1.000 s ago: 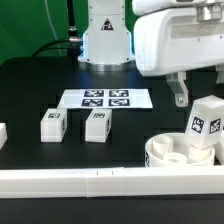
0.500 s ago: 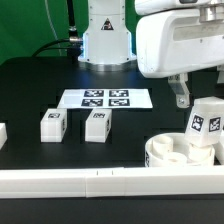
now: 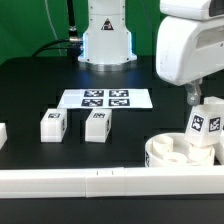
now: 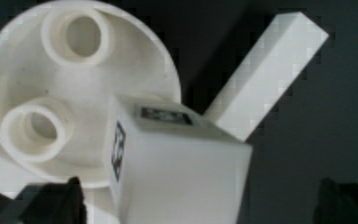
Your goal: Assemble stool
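Note:
The round white seat disc (image 3: pixel 170 153) lies at the exterior view's right, beside the front rail. One tagged leg block (image 3: pixel 205 128) stands upright in it. My gripper (image 3: pixel 203 101) hangs just above that block, one finger (image 3: pixel 190 97) showing beside its top. In the wrist view the seat disc (image 4: pixel 69 90) shows two round sockets. The leg block (image 4: pixel 179 160) sits between my dark fingertips (image 4: pixel 51 200), with gaps on both sides. My gripper (image 4: pixel 194 205) is open and holds nothing. Two more leg blocks (image 3: pixel 52 124) (image 3: pixel 97 124) stand on the table.
The marker board (image 3: pixel 105 98) lies flat behind the two loose blocks. A long white rail (image 3: pixel 90 181) runs along the front edge and also shows in the wrist view (image 4: pixel 274 70). A white piece (image 3: pixel 2 135) pokes in at the left edge. The robot base (image 3: pixel 105 40) stands at the back.
My arm has moved toward the exterior view's right and now sits over the leg block standing in the seat disc. The blocks and the disc have not moved.

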`<action>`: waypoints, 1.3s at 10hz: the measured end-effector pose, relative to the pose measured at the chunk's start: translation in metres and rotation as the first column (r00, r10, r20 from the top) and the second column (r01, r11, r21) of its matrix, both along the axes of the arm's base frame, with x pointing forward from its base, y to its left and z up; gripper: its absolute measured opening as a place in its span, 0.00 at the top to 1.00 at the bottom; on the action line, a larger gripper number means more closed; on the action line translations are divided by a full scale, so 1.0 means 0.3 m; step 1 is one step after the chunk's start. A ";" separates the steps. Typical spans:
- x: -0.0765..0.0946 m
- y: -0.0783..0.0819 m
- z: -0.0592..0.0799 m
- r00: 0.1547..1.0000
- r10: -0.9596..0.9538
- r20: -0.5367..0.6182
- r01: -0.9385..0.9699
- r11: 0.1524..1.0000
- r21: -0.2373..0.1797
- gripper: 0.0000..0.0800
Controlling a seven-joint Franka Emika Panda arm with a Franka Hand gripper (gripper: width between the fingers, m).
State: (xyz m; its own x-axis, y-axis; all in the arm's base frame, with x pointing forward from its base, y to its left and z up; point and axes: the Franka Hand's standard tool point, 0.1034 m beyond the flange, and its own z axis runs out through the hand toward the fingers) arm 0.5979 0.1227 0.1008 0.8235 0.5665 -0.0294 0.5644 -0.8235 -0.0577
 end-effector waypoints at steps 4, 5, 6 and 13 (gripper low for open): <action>0.012 -0.009 -0.013 0.962 0.268 0.049 -0.269 0.963 0.013 0.19; 0.022 -0.011 -0.015 0.914 0.400 0.069 -0.401 0.916 0.009 0.19; 0.021 -0.012 -0.016 0.900 0.431 0.069 -0.432 0.902 0.009 0.19; 0.039 -0.021 -0.033 0.462 0.882 0.088 -0.883 0.467 -0.040 0.19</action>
State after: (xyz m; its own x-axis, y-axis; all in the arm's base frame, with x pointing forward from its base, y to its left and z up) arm 0.6098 0.1164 0.0909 -0.1175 0.9929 0.0200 0.9928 0.1170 0.0251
